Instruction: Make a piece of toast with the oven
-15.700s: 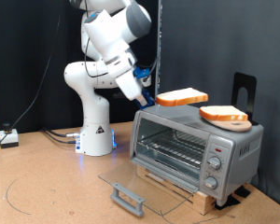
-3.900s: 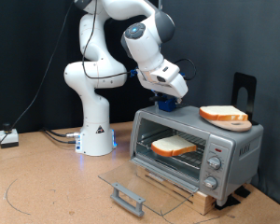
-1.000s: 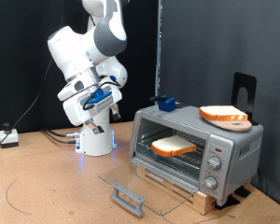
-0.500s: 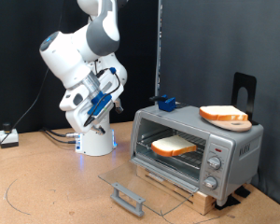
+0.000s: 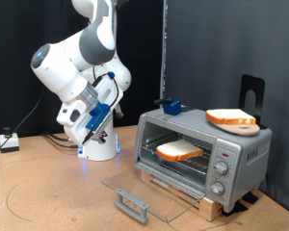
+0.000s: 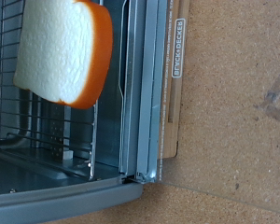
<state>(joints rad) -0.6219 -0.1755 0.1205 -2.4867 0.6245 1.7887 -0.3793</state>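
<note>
Exterior and wrist views of a toast-making trial. The square bread slice with pale cream face and orange-brown crust [image 5: 180, 150] lies flat on the wire rack inside the boxy silver-grey countertop toaster oven [image 5: 243, 154], whose glass door with grey bar handle [image 5: 132, 203] is folded down onto the brown tabletop [image 5: 39, 192]. A second, similar slice on a tan wooden disc [image 5: 231, 119] sits on the oven roof, towards 3 o'clock of a small blue object [image 5: 170, 106]. The white arm's two-finger gripper [image 5: 93, 117] hangs well apart from the oven; the slice lies towards 4 o'clock from it. Nothing shows between the fingers; they are parted. In the wrist view, "BLACK+DECKER" is printed on the door frame [image 6: 175, 47].
</note>
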